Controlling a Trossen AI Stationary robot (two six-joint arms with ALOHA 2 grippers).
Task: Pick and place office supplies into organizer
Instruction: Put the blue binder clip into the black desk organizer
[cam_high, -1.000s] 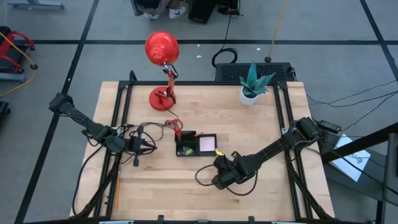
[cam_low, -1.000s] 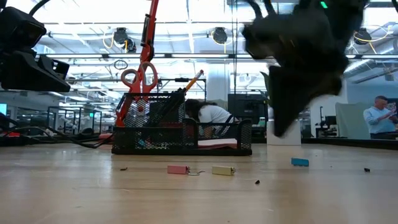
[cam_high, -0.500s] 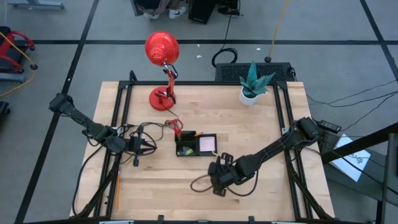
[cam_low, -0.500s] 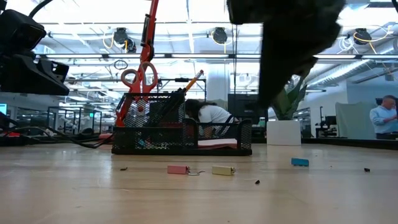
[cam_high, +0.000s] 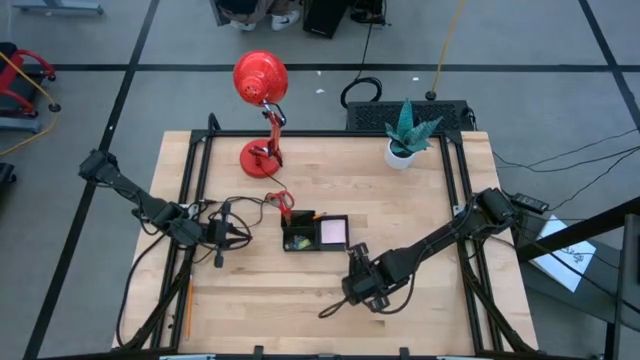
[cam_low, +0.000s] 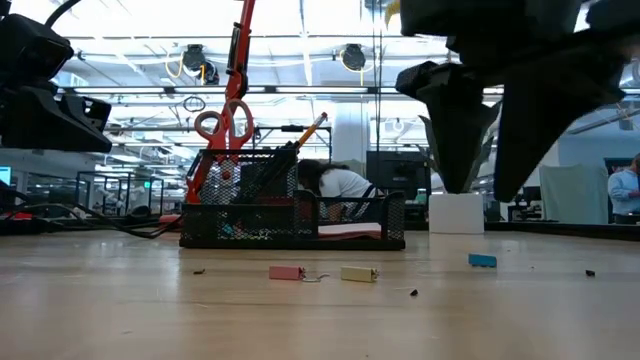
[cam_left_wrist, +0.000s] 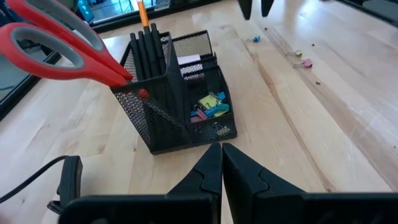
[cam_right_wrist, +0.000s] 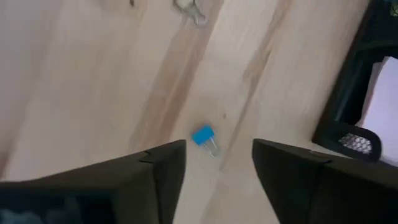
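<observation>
The black mesh organizer (cam_high: 315, 232) stands mid-table. It holds red-handled scissors (cam_low: 225, 125), black pens (cam_left_wrist: 149, 50), an orange pencil (cam_low: 312, 128), coloured clips (cam_left_wrist: 208, 106) and a pale sticky-note pad (cam_right_wrist: 382, 93). On the wood in front of it lie a pink clip (cam_low: 287, 271), a yellow clip (cam_low: 358, 273) and a blue clip (cam_right_wrist: 204, 137). My right gripper (cam_right_wrist: 219, 155) hangs open above the blue clip (cam_low: 482, 260), fingers pointing down, clear of it. My left gripper (cam_left_wrist: 222, 165) waits shut, left of the organizer.
A red desk lamp (cam_high: 262, 100) and a white plant pot (cam_high: 403, 152) stand at the far side. Cables loop beside both arms. An orange pencil (cam_high: 187, 305) lies near the table's left edge. People show in the room behind.
My right gripper has opened its fingers above the table in front of the organizer. It has swung a little toward the left edge and back, and turned so that both fingers now point down over the blue clip.
</observation>
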